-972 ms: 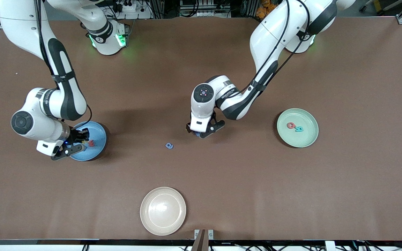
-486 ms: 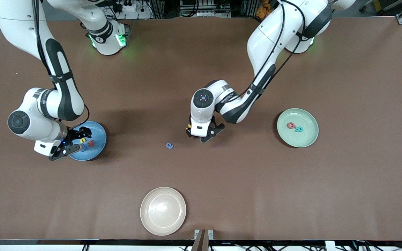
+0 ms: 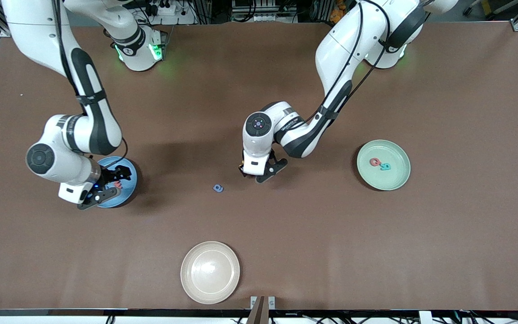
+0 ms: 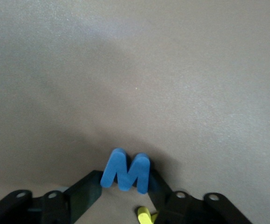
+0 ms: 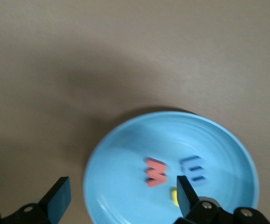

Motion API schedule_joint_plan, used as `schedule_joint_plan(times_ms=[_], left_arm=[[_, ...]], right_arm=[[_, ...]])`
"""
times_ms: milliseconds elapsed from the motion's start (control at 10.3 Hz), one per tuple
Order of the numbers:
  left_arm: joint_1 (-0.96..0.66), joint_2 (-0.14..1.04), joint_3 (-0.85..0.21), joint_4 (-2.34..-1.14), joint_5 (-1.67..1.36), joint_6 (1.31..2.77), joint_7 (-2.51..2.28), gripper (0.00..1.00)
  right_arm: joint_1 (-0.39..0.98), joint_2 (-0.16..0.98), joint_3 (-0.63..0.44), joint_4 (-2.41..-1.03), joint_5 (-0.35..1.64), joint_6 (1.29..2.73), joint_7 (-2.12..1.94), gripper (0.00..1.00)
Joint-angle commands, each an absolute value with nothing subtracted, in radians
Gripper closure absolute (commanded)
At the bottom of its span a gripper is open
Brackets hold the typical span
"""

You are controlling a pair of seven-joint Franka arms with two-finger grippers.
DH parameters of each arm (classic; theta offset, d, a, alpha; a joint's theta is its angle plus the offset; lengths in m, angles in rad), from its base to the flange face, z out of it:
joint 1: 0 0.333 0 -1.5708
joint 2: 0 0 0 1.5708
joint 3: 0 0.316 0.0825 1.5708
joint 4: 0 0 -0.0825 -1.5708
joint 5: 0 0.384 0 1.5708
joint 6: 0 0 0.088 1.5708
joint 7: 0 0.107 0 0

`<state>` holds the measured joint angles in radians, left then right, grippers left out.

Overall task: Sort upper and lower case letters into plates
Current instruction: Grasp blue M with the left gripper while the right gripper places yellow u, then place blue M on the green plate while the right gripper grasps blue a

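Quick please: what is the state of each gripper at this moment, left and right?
Left gripper: closing on the blue letter M, over the bare table.
Right gripper: open, holding nothing, over the blue plate.

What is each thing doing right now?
left hand, closing on the blue M, over the middle of the table.
right hand, open, over the blue plate.
blue plate, three letters lying in it.
green plate, two letters lying in it.
grey-blue letter, lying loose on the table.
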<state>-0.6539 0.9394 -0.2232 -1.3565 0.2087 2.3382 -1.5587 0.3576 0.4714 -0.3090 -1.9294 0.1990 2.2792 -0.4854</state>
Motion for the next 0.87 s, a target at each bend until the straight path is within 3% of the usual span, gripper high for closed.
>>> schedule_joint_plan(times_ms=[0, 194, 486, 777], left_arm=[[-0.664, 0.968, -0.207, -1.338, 0.184, 2.335, -1.559, 0.66], [-0.660, 0.963, -0.207, -1.338, 0.186, 2.333, -1.555, 0.73], [-0.618, 0.930, -0.224, -1.336, 0.181, 2.229, -1.502, 0.74], [-0.589, 0.893, -0.227, -1.336, 0.129, 2.148, -1.417, 0.73]], right_arm=[[0.461, 0.517, -0.313, -1.872, 0.219, 2.281, -0.391, 0.00], [0.523, 0.561, -0.311, -1.806, 0.225, 2.280, -0.367, 0.00], [0.639, 0.652, -0.311, -1.692, 0.225, 2.289, -0.284, 0.00], [0.649, 0.689, -0.261, -1.672, 0.225, 2.365, -0.285, 0.00]])
